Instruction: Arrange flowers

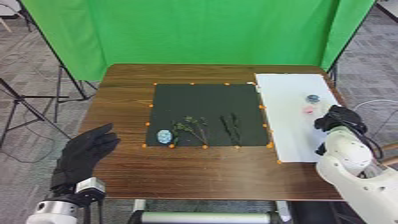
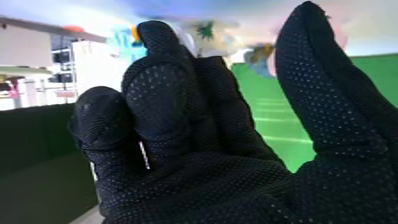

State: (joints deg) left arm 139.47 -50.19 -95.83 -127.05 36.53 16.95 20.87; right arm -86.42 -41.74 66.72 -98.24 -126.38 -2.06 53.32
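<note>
Right hand (image 1: 341, 119), thumb apart from relaxed fingers (green cloth (image 2: 378, 80) behind)

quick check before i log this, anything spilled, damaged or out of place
Nothing stands out: green sprigs and dark stems lie on the black mat, and a pink piece and a blue piece rest on the white sheet near the right hand.

Black mat (image 1: 200, 101), white sheet (image 1: 284, 97), orange dots (image 1: 205, 146) on brown wooden table (image 1: 209, 175)
</note>
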